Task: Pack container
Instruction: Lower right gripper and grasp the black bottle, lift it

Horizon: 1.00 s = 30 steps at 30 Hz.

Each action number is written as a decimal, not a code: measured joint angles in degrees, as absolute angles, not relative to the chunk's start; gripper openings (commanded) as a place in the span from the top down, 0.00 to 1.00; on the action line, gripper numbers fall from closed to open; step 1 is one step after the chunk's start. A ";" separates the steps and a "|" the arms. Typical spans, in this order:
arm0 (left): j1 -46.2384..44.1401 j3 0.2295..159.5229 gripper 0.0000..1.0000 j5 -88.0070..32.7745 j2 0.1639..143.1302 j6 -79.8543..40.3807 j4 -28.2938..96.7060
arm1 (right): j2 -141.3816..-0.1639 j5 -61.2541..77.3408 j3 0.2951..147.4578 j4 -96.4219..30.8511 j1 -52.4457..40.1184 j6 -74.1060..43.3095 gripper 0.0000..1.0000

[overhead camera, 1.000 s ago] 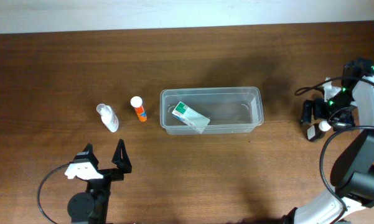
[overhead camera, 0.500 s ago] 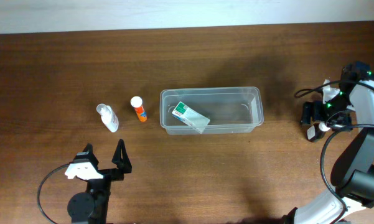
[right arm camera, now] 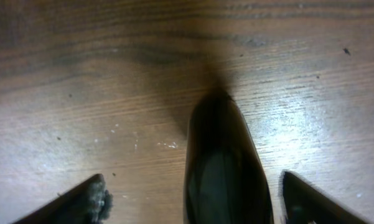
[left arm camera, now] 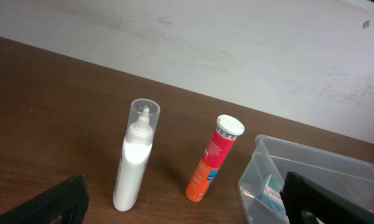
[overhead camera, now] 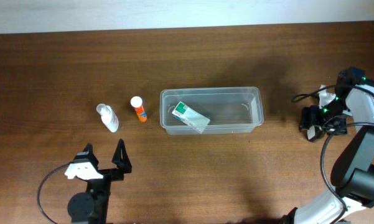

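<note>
The clear plastic container (overhead camera: 256, 112) stands mid-table with a green and white box (overhead camera: 190, 116) lying inside; its corner shows in the left wrist view (left arm camera: 261, 180). A white bottle (overhead camera: 107, 117) (left arm camera: 135, 155) and an orange tube (overhead camera: 138, 109) (left arm camera: 211, 160) stand upright to its left. My left gripper (overhead camera: 104, 148) (left arm camera: 188, 211) is open and empty, in front of the bottle and tube. My right gripper (overhead camera: 306, 123) (right arm camera: 199, 202) is open at the far right, low over the table, with a dark rounded object (right arm camera: 224, 155) between its spread fingers, which do not touch it.
The wooden table (overhead camera: 236, 174) ends at a white wall along the far side (left arm camera: 236, 50). Cables (overhead camera: 327, 155) loop beside the right arm at the right edge.
The right wrist and gripper have shifted slightly toward the table's front. The left arm and the objects have not moved.
</note>
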State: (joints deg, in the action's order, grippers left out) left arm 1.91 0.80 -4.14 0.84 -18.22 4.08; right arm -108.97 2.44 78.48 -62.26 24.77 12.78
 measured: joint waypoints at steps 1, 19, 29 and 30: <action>1.91 0.80 0.01 -4.14 0.84 -18.22 4.08 | -108.97 2.44 78.48 -62.22 24.77 12.78 0.28; 1.91 0.80 0.01 -4.14 0.84 -18.22 4.08 | -108.97 2.22 78.48 -62.06 24.80 12.88 0.57; 1.91 0.80 0.01 -4.12 0.84 -18.22 4.08 | -108.97 2.20 78.48 -62.08 24.84 11.84 0.69; 1.91 0.80 0.01 -4.12 0.84 -18.22 4.08 | -108.97 2.22 78.48 -62.11 24.84 11.57 0.70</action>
State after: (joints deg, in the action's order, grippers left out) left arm 1.91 0.80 -4.12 0.84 -18.22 4.08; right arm -108.97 2.22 78.48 -62.11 24.84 11.57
